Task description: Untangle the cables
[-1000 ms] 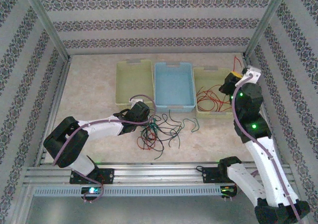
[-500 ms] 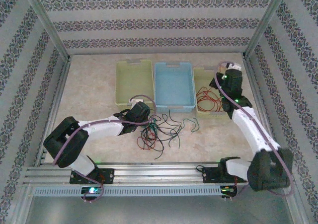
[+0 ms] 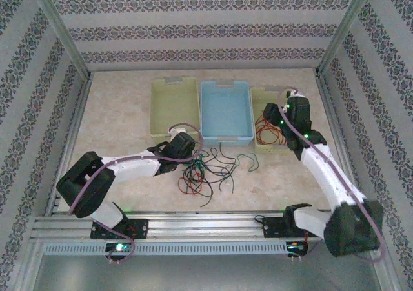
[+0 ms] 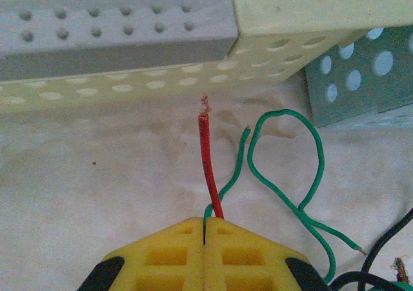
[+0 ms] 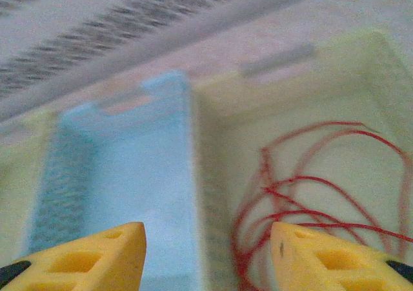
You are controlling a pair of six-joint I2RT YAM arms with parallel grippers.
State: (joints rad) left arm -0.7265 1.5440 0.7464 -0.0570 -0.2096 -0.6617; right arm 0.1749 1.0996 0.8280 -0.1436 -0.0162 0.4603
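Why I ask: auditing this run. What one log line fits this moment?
left gripper: shut on red cable | right gripper: open above yellow bin | cable pile: tangled

My left arm [image 3: 129, 167] lies low, folded at the elbow and reaching rightward. The left gripper [image 4: 204, 221] is pinched tight, its yellow fingers [image 4: 168, 252] meeting flush on a red cable [image 4: 206, 155]. My right arm [image 3: 326, 168] stretches far forward, wrist tipped left. The right gripper [image 5: 206, 233] has its fingers [image 5: 97, 255] spread wide apart, gripping nothing.
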